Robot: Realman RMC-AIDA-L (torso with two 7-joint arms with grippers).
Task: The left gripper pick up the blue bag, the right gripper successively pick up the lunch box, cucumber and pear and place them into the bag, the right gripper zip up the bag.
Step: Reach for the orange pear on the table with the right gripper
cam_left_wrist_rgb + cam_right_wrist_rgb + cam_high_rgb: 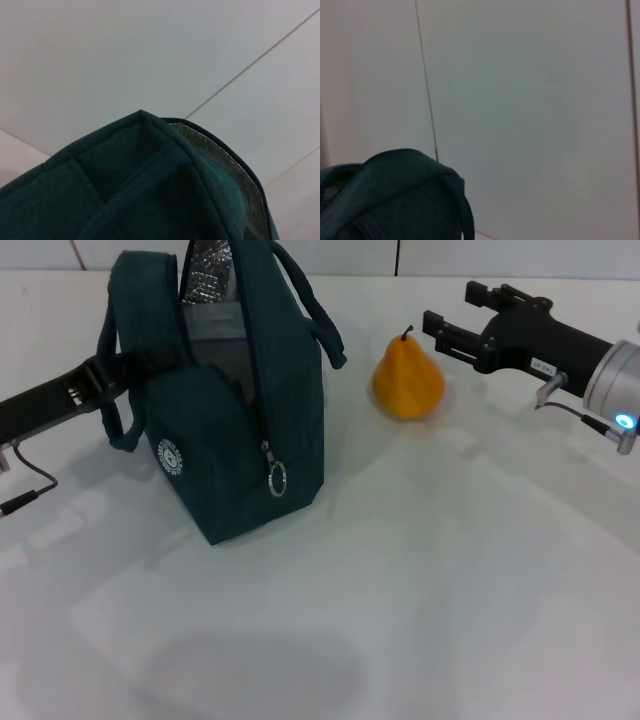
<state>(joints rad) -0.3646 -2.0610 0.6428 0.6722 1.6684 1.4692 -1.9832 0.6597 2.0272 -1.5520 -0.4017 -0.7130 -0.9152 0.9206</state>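
The blue bag (235,430) stands upright on the white table with its top open and silver lining showing; its ring zipper pull (277,478) hangs down the front. My left gripper (118,372) is at the bag's left side, shut on the fabric by the handle. The left wrist view shows the bag's rim (165,170) close up. The pear (408,376) sits on the table just right of the bag. My right gripper (448,304) hovers open just right of the pear and slightly behind it, fingers pointing at it, nothing held. The lunch box and cucumber are hidden.
The white table (420,570) stretches in front of the bag and pear. A pale wall with thin seams (425,85) rises behind. The bag's handle loop (410,165) shows in the right wrist view.
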